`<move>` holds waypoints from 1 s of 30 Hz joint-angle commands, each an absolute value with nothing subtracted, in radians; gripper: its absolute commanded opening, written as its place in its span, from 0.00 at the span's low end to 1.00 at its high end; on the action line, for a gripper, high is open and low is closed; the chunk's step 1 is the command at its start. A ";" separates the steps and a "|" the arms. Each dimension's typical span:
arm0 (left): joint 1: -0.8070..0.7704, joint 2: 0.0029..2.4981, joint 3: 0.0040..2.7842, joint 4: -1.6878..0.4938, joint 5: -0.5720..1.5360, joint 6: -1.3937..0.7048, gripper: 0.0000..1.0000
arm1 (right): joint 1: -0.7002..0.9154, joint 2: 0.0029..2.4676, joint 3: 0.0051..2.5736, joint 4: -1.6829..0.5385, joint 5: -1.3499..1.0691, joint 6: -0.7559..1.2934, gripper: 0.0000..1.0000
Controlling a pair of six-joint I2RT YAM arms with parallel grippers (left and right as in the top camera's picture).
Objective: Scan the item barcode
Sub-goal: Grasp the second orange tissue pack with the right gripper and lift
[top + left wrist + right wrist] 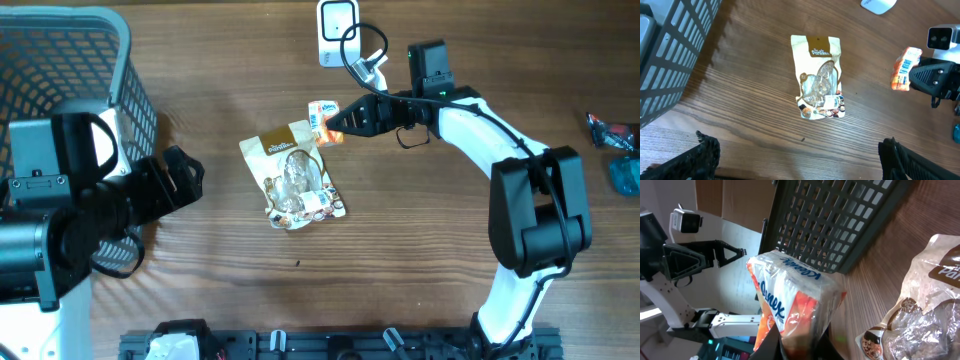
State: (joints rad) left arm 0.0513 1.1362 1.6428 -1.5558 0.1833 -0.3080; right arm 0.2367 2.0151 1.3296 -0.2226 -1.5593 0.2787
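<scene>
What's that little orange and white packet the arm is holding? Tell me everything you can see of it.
A small soft pack of Kleenex tissues, wrapped in glossy plastic: white with blue lettering, orange patches, a barcode on one face. The right gripper pinches one end and holds it above the wooden table, near the snack pouch.

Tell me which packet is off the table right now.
The small orange-and-white Kleenex tissue pack, clamped in the right pincer. The beige snack pouch lies flat on the table.
</scene>
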 commanded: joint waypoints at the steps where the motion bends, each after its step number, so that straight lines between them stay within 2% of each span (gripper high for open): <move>1: 0.047 1.139 1.652 -1.554 0.181 -0.295 1.00 | 0.238 1.990 1.322 -0.217 -1.623 0.276 0.04; 6: 0.047 1.139 1.652 -1.553 0.181 -0.295 1.00 | 0.237 1.990 1.322 -0.217 -1.620 0.278 0.05; 8: 0.047 1.139 1.652 -1.554 0.181 -0.295 1.00 | 0.237 1.990 1.322 -0.218 -1.521 0.354 0.05; 12: 0.047 1.139 1.652 -1.553 0.181 -0.295 1.00 | 0.237 1.987 1.323 -0.230 -0.975 0.559 0.05; 17: 0.047 1.139 1.652 -1.554 0.181 -0.295 1.00 | 0.239 1.974 1.362 -0.275 -0.396 0.550 0.05; 23: 0.047 1.139 1.652 -1.554 0.181 -0.295 1.00 | 0.305 1.974 1.485 -0.172 0.051 0.261 0.05; 28: 0.047 1.139 1.652 -1.554 0.181 -0.295 1.00 | 0.404 1.980 1.505 0.133 0.321 -0.008 0.05; 30: 0.047 1.139 1.652 -1.554 0.181 -0.295 1.00 | 0.437 2.007 1.505 0.252 0.358 -0.217 0.05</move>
